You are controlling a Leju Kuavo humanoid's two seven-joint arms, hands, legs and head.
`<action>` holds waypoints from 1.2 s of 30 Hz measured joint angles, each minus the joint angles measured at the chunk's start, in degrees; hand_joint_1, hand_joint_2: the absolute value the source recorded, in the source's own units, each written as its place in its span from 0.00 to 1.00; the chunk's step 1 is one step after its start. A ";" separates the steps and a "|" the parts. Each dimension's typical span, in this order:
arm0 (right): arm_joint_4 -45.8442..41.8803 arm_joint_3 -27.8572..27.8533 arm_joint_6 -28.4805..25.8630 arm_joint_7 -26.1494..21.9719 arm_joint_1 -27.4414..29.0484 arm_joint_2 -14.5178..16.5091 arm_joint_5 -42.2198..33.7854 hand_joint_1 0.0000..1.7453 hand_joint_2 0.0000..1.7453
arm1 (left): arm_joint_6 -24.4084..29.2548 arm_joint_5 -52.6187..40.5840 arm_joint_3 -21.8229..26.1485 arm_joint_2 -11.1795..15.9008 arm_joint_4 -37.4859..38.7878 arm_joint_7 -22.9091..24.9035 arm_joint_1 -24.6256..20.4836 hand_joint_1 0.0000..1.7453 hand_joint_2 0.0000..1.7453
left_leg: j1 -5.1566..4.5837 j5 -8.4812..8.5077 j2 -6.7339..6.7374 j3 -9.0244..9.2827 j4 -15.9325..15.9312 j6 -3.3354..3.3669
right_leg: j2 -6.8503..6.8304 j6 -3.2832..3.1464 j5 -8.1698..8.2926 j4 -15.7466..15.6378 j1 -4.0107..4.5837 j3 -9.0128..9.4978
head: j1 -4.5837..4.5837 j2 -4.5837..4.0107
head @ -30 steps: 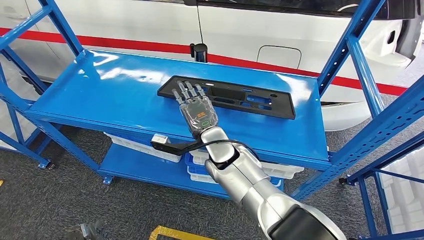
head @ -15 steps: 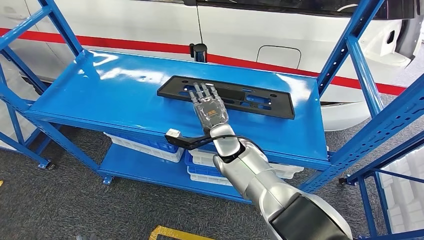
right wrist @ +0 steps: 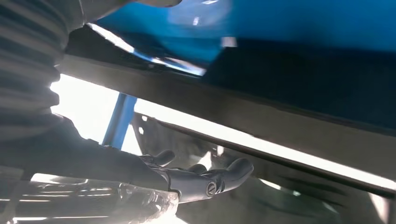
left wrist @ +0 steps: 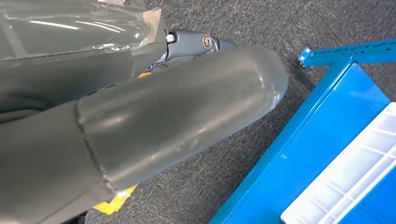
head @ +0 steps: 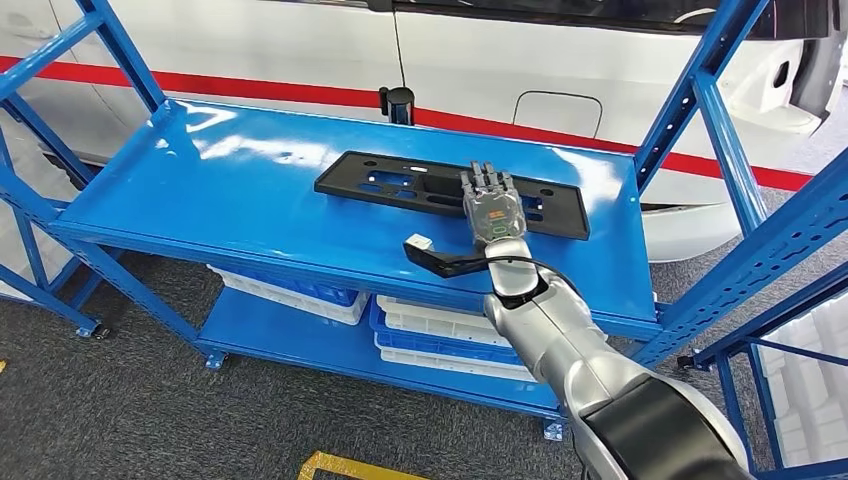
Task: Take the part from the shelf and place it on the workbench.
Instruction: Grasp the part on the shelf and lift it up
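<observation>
Right robot hand (head: 492, 207) rightward (over part (head: 400, 184))

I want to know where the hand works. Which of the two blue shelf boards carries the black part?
The upper shelf board carries the black part, where the right hand reaches. The lower shelf board holds white trays.

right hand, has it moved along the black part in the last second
Yes. The right hand has slid from the black part's left end toward its right end; the part itself stayed put on the shelf.

Bright glare, blurred backlit wrist view
</observation>
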 joint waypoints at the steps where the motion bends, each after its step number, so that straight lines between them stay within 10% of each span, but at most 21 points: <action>1: 0.13 -0.19 -0.08 0.13 -0.05 -0.40 0.01 0.03 1.00 | -0.12 0.00 -0.01 0.15 0.07 0.00 0.07 0.00 0.00 | 0.00 0.00 0.00 0.01 0.00 0.00 | 0.00 0.00 0.00 0.00 0.00 0.00 | 0.00 0.00; 5: 0.53 -0.78 -0.62 0.45 -0.07 -1.69 0.01 0.94 1.00 | -0.48 0.00 -0.02 0.67 0.33 0.00 0.34 0.00 0.00 | 0.00 0.00 0.00 0.05 0.00 0.00 | 0.00 0.00 0.00 0.00 0.00 0.03 | 0.00 0.00; 24: 1.04 -3.68 -8.64 -2.43 3.03 -4.45 -0.65 1.00 1.00 | -1.33 -0.67 -2.21 1.85 0.49 0.14 0.11 0.00 0.00 | 0.00 0.00 0.01 0.04 0.00 0.00 | 0.01 0.00 0.00 0.00 0.01 0.02 | -0.01 0.00; 36: -5.42 -15.39 -11.55 -21.94 5.36 -0.53 -14.51 1.00 1.00 | 3.06 -1.27 -5.76 1.88 0.37 -0.02 -1.76 0.00 0.00 | 0.02 0.00 0.25 0.06 -0.01 -0.01 | 0.14 -0.01 0.00 0.01 0.02 0.01 | -0.01 0.00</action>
